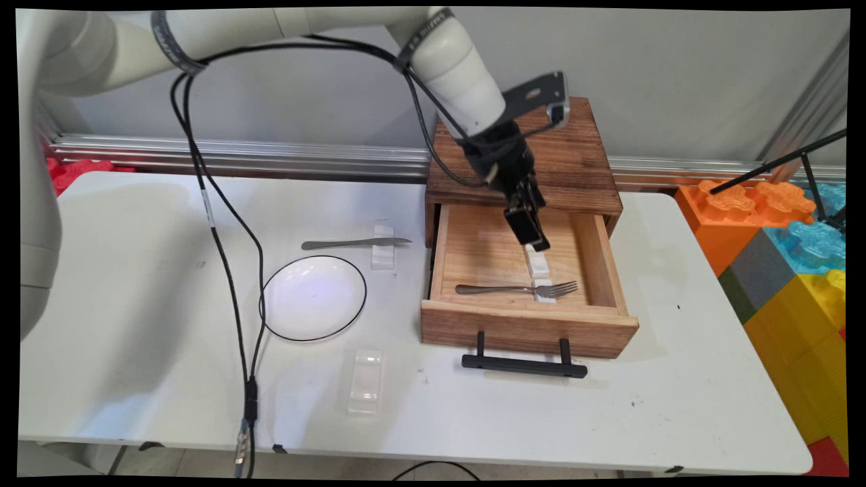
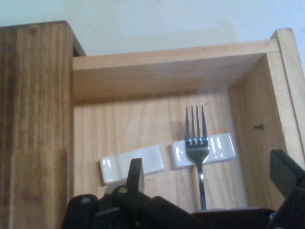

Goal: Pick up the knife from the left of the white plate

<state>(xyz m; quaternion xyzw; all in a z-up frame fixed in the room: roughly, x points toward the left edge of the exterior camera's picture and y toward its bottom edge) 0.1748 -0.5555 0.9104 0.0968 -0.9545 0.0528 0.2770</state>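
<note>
While gripper (image 1: 538, 245) hangs spread wide in drawer (image 1: 595, 257), fork (image 2: 197, 148) lies just ahead.

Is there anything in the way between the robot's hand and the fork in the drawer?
Nothing visible blocks it. The hand hangs over the open drawer, fingers spread, and the fork lies just below on a white rest. A second white rest sits beside it, off to the side, not in between.

Robotics lab or test cell. White robot arm (image 1: 446, 57) trailing black cables (image 1: 216, 223) across upper left. White table (image 1: 710, 406) sitting against bare grey wall, aluminium rail (image 1: 237, 152) running along it. Oversized plastic building blocks (image 1: 785, 270) standing at right edge.
</note>
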